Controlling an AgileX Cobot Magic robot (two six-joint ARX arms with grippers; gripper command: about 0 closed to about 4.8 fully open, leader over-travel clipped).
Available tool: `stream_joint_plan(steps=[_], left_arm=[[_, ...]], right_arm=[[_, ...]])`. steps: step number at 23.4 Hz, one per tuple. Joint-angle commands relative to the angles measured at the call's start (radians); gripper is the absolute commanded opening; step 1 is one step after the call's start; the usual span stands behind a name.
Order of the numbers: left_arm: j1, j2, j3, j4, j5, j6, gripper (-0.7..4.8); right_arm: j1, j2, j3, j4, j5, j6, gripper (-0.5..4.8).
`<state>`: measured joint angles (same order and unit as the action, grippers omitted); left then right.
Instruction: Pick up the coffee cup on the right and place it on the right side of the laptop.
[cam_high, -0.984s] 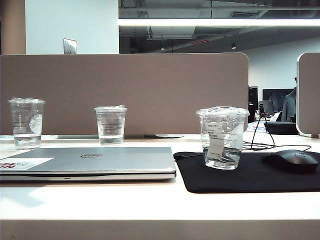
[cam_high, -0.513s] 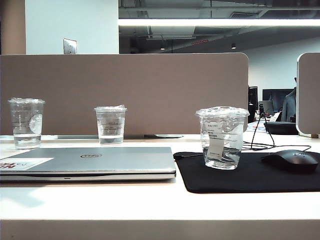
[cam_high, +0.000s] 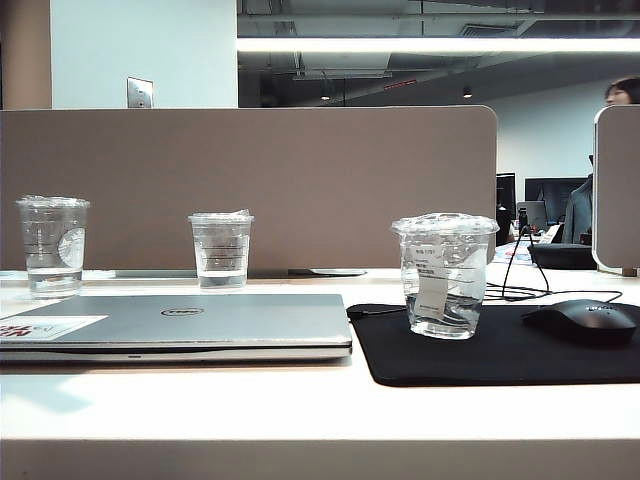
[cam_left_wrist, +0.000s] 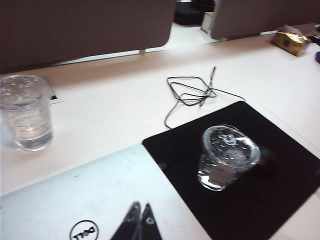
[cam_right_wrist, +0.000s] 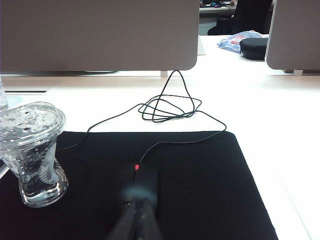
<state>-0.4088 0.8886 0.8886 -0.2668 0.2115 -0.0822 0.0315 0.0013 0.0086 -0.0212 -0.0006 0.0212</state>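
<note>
A white table (cam_high: 300, 410) runs across the front, backed by a long taupe partition panel (cam_high: 250, 185) with a rounded upper corner, and a second panel (cam_high: 618, 190) of the same colour stands off to the right with a gap between them. Behind the partition on the left rises a pale wall (cam_high: 145, 50) bearing a small metal switch plate (cam_high: 140, 92), while overhead a long strip light (cam_high: 440, 45) glows beneath a dark open ceiling with exposed ducts. Through the gap, a further desk with dark monitors (cam_high: 555, 195) shows in a dimmer part of the office.
</note>
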Motion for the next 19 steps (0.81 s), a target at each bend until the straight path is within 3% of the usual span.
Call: stream_joint_plan(steps=[1,4,11,13,19], left_arm=[[0.003,-0.020,0.004,0.005,-0.057,0.003,-0.05],[0.026,-0.074,-0.018,-0.008,-0.093,0.006,-0.06],[0.190,-0.311,-0.343,0.362,-0.050,0.055,-0.06],[0.233,-0.386,-0.420,0.390,-0.055,0.091,-0.06],[0.301,-0.568,-0.576,0.396,-0.104,0.090,-0.06]], right_arm=[[-0.001,-0.002,0.003,0.016,0.002,-0.003,-0.05],[-0.001,-0.002,0.003,0.015,0.002,-0.003,-0.05],[-0.001,-0.002,0.003,0.016,0.002,-0.003,-0.05],[-0.001,-0.002,0.003,0.015,0.002,-0.003,-0.05],[-0.001,-0.002,0.003,0.015,0.002,-0.003,-0.05]])
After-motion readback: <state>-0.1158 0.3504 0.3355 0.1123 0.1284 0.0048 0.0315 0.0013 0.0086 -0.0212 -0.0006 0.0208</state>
